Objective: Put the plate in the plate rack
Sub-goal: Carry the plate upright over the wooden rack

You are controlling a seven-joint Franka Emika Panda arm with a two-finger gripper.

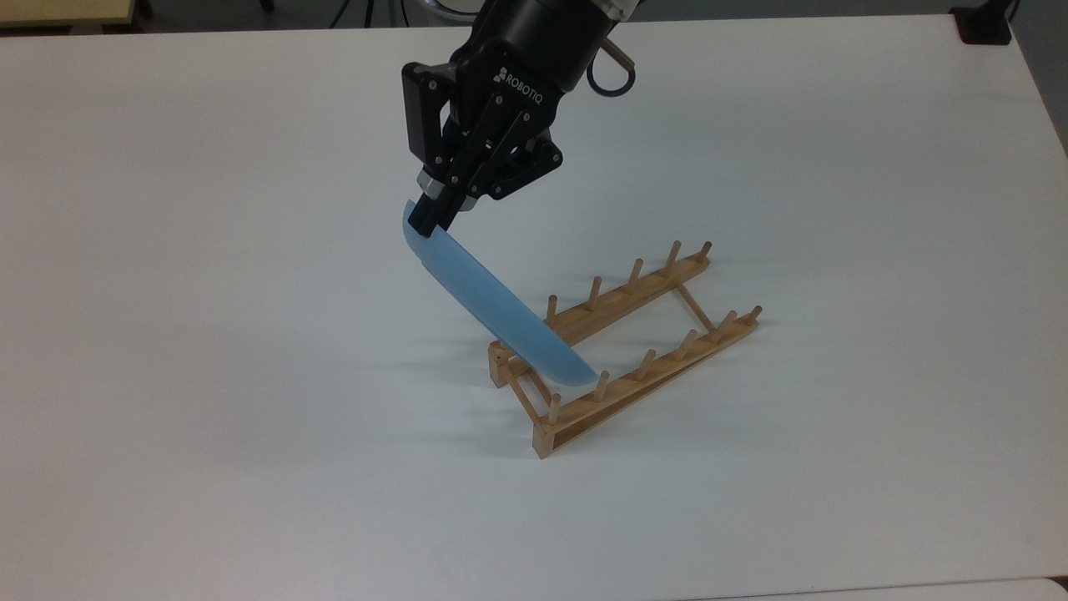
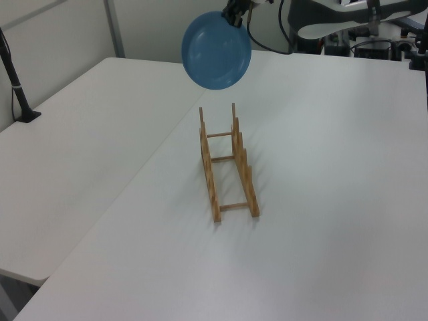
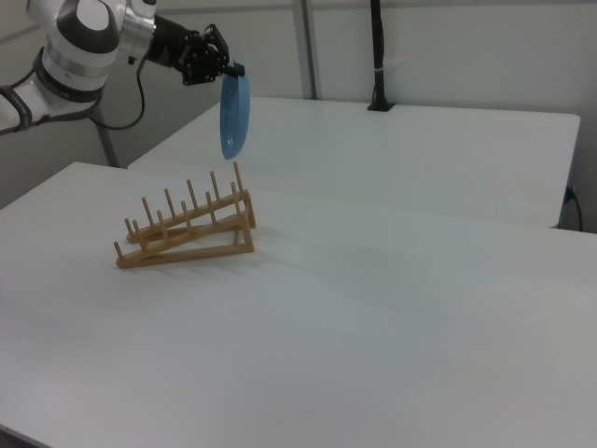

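The arm reaches in from above, its gripper angled downward, jaws clamped shut on a rim.

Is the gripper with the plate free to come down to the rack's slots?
Probably yes: the gripper holds the plate edge-up in the air above the plate rack, whose slots stand unoccupied.
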